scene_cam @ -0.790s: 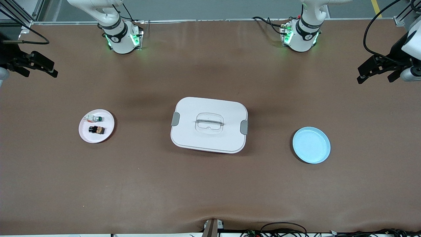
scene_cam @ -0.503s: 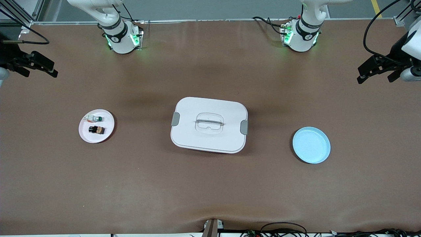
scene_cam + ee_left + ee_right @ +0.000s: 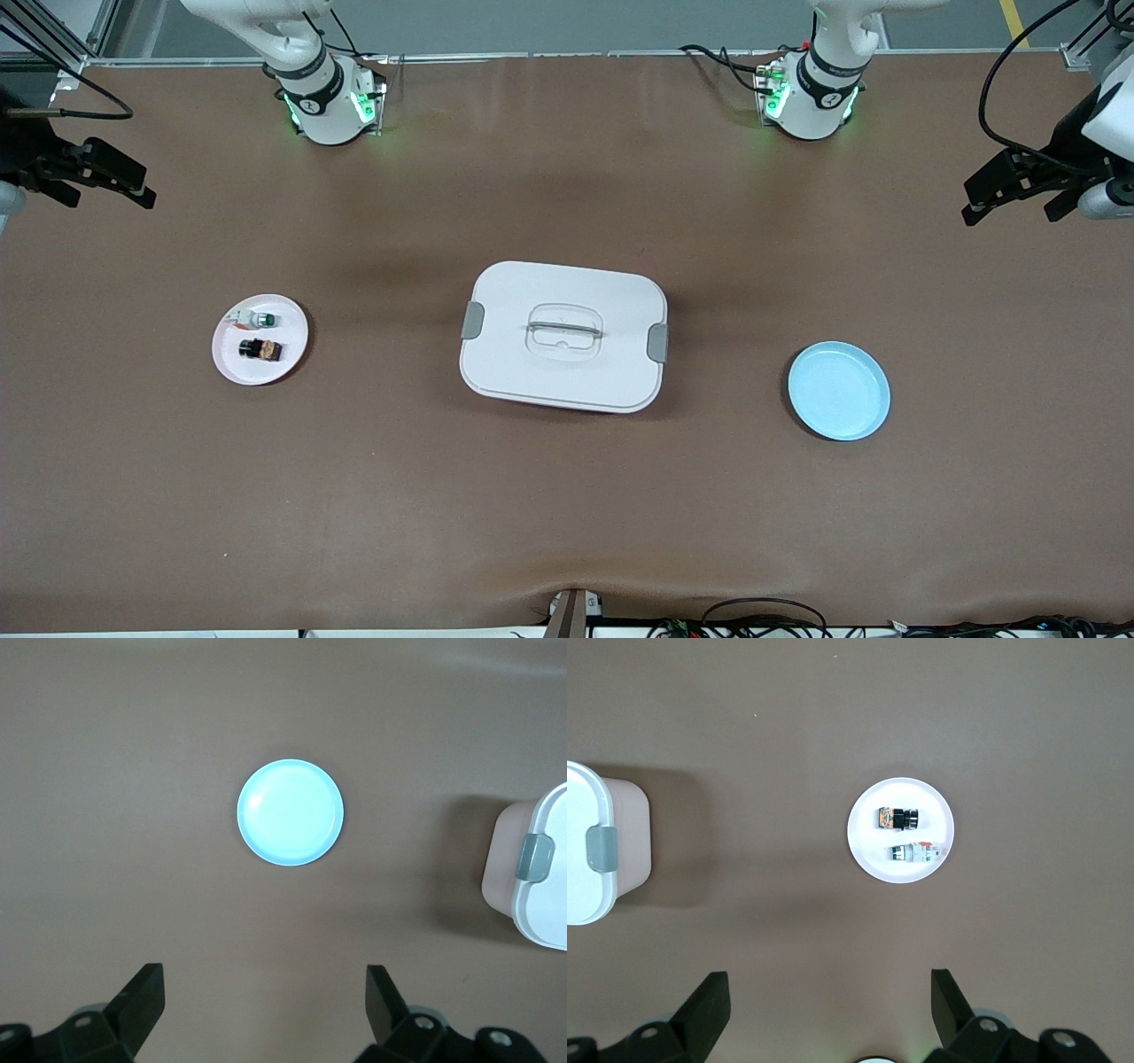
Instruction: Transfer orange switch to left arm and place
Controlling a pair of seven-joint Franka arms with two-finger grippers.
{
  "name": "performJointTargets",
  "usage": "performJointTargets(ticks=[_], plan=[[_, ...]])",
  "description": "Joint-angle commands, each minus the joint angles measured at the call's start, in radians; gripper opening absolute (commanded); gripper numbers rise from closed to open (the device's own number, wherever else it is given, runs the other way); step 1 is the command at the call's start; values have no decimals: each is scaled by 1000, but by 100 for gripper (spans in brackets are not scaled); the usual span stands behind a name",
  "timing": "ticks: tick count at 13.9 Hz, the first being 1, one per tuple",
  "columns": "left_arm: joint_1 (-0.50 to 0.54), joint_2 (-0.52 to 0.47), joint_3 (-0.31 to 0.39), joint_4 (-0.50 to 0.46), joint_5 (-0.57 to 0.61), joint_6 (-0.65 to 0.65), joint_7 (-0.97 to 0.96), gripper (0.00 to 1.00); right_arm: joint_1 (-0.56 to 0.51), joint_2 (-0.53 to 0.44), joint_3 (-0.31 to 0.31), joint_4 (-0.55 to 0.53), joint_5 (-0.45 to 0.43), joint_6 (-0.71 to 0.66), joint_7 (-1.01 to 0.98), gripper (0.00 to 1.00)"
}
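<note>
The orange switch (image 3: 260, 349), a tiny black cylinder with an orange band, lies on a small white plate (image 3: 232, 363) toward the right arm's end of the table. It also shows in the right wrist view (image 3: 898, 818) on that plate (image 3: 873, 842). The white box (image 3: 567, 292) with grey latches sits at the table's middle; its edge shows in both wrist views (image 3: 540, 895) (image 3: 585, 895). My right gripper (image 3: 106, 197) (image 3: 830, 985) is open and empty, high over its end of the table. My left gripper (image 3: 1010, 208) (image 3: 264, 979) is open and empty, high over its end.
A small white part with a green button (image 3: 257, 319) (image 3: 914, 851) lies on the same plate beside the switch. An empty light blue plate (image 3: 838, 391) (image 3: 291, 812) sits toward the left arm's end. Brown mat covers the table.
</note>
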Motion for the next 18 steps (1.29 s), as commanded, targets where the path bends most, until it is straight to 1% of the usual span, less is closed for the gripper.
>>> performJointTargets(ticks=[1, 7, 12, 13, 15, 16, 18], plan=[[6, -4, -1, 15, -19, -16, 14, 100, -5, -21, 2, -23, -4, 10, -2, 100], [10, -4, -1, 14, -19, -16, 14, 100, -10, -2, 2, 8, 4, -1, 10, 100], [10, -4, 1, 15, -19, -16, 14, 100, -27, 58, 0, 11, -8, -28, -5, 100], [10, -4, -1, 14, -19, -16, 14, 100, -27, 75, 0, 11, -8, -30, -4, 100], [10, -4, -1, 14, -19, -16, 14, 100, -25, 139, 0, 17, -10, -33, 6, 100], [10, -4, -1, 14, -19, -16, 14, 100, -25, 147, 2, 17, -8, -41, -3, 100], [9, -4, -1, 15, -18, -16, 14, 100, -39, 225, 0, 29, 5, -30, 0, 100]])
